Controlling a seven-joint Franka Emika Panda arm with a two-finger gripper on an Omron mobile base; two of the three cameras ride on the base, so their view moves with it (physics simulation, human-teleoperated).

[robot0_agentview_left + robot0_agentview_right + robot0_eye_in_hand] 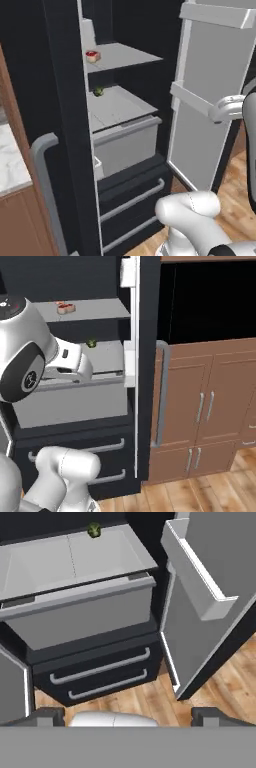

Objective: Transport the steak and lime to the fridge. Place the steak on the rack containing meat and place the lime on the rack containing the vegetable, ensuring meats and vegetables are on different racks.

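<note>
Fridge point(60, 100) open; meat point(92, 56) on upper rack point(125, 54), vegetable point(98, 92) on lower rack point(117, 105). Gripper point(128, 714) spread wide, empty. Steak likely soft, slick: grip across its rim.

No readable text, labels, brands, numbers or signs anywhere: not on the fridge point(65, 100), its shelves, the drawers, or the wooden cabinets point(210, 406).

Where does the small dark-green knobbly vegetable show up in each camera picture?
Left base view: vegetable at the back left of the lower shelf, upper left of the picture.
Right base view: vegetable upper left, above the drawer.
Hand view: vegetable at the top edge.
Shared landmark: the grey drawer under that shelf.
</note>
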